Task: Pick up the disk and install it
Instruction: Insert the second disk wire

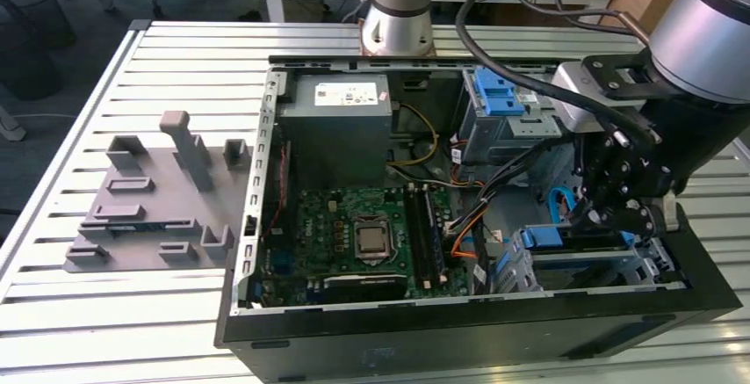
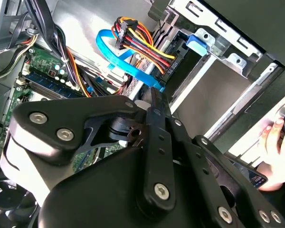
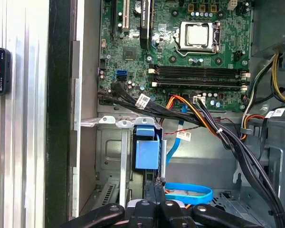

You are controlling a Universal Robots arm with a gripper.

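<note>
The disk [image 1: 572,240] sits low in the open case [image 1: 469,336], in the metal bay [image 1: 621,265] at the corner nearest me, on the exterior view's right. Its blue carrier faces up, and in the first wrist view the disk [image 3: 147,153] stands between the bay's grey walls with the blue end showing.

The gripper [image 1: 600,219] hangs straight over it. In the second wrist view the gripper [image 2: 155,97] has its jaws pressed together into one narrow tip. In the first wrist view that tip [image 3: 155,186] sits right at the end of the blue carrier, though I cannot tell if it touches. A flat blue cable [image 1: 558,201] loops just beside the gripper. A person's hand [image 2: 275,137] shows outside the case wall in the second wrist view.

Further in, the green board [image 1: 351,235] lies flat on the case floor, with orange and black wires running from it towards the bay. Beyond the board stands the big grey box [image 1: 340,129] with a white sticker. Next to it is an upper cage holding a second blue carrier [image 1: 501,94].

Off to the exterior view's left, well apart from the case, a grey fixture [image 1: 153,199] with upright posts rests on the slatted table [image 1: 118,314]. At the far edge the arm's base [image 1: 399,15] rises behind the case.
</note>
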